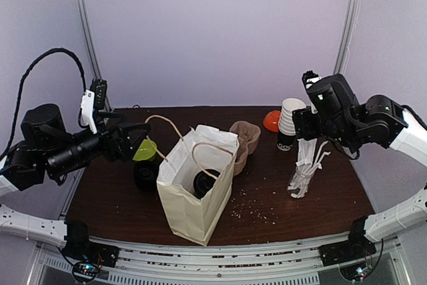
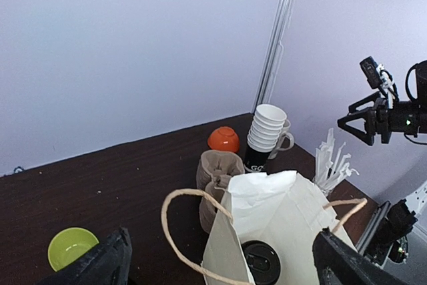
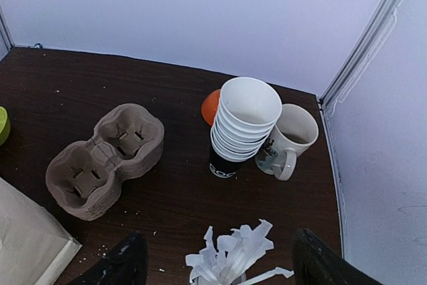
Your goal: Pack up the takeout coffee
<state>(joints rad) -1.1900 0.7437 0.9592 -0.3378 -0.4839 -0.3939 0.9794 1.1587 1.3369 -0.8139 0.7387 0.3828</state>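
Inside the paper bag (image 1: 193, 198) the takeout coffee (image 2: 260, 259) sits lid-up, so with your left pincer (image 1: 133, 141) spread wide just left of the bag and the right pincer (image 2: 350, 123) parted well to its right, beware snagging the rope handle (image 2: 180, 231) and tipping it.
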